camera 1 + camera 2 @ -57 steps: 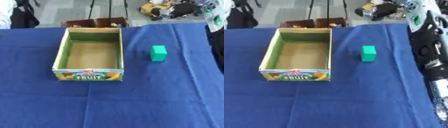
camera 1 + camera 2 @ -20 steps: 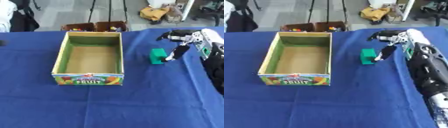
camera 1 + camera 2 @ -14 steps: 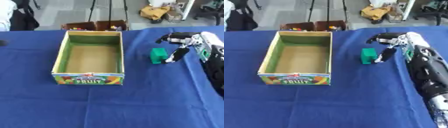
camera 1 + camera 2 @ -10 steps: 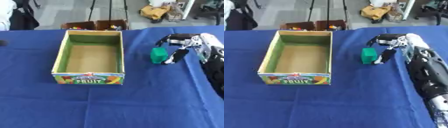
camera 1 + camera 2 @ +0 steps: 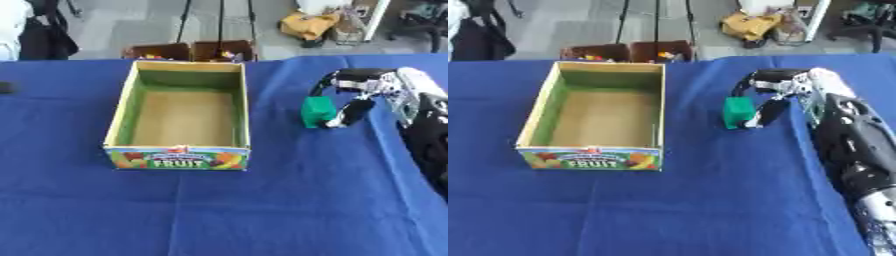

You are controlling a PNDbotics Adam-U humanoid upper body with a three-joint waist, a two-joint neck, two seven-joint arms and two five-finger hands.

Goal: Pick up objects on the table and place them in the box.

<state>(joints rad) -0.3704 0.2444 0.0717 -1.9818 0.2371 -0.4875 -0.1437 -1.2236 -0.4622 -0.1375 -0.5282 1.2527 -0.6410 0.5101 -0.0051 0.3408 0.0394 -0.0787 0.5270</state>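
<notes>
A green block [image 5: 315, 111] stands on the blue cloth to the right of the open cardboard box [image 5: 121, 110], which has a FRUIT label on its front and nothing inside. My right hand [image 5: 374, 84] reaches in from the right side. Its fingers arch over the block's far side and its thumb rests against the block's near right face, but it is not yet shut on the block. The block still sits on the cloth. My left hand shows in neither view.
The blue tablecloth [image 5: 219, 210] fills the near half of the view. My right forearm [image 5: 852, 145] lies along the right side. A small dark thing [image 5: 5, 88] sits at the left edge. Brown crates [image 5: 192, 50] stand on the floor behind the table.
My right hand came in from the right, moved left to the green block and curled its fingers and thumb around it. The block and box have stayed in place.
</notes>
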